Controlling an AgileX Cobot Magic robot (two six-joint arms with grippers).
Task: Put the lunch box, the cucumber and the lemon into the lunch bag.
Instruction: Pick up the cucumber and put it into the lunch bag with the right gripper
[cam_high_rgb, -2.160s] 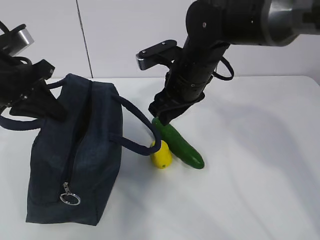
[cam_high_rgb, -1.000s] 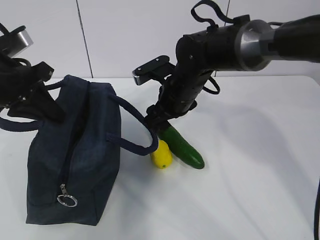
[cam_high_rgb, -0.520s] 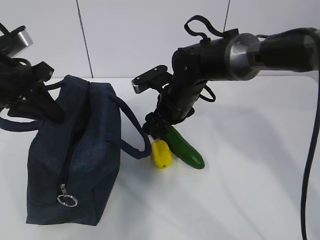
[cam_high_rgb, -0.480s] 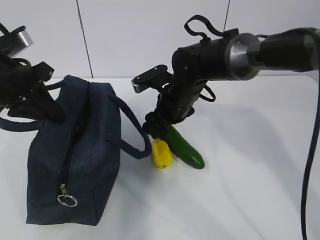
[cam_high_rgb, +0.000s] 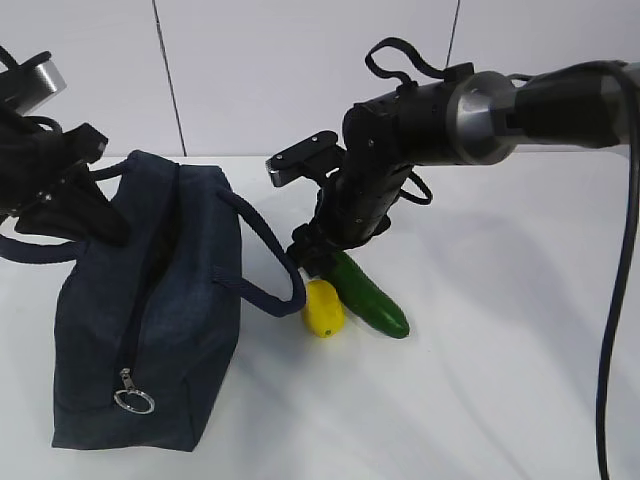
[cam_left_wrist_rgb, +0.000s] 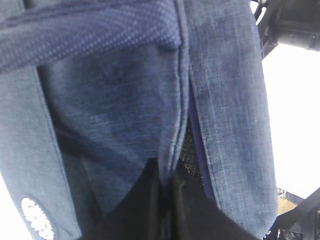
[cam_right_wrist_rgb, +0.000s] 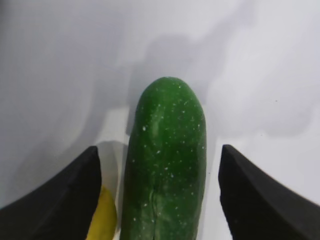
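right arm (cam_high_rgb: 420, 130): matte black casing, a silver-grey band at one joint
cables (cam_high_rgb: 405, 60): black, looping above the casing
camera block (cam_high_rgb: 300, 158): black with a silver end
fingers (cam_right_wrist_rgb: 255, 200): black, tapered wedges
left arm (cam_high_rgb: 45, 170): black, silver bracket on top

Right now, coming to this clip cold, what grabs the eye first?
The big black right gripper reaching down over the cucumber, its open fingers either side of it in the wrist view. Beside the cucumber lies the yellow lemon. On the left stands the navy lunch bag, with the left gripper at its left side.
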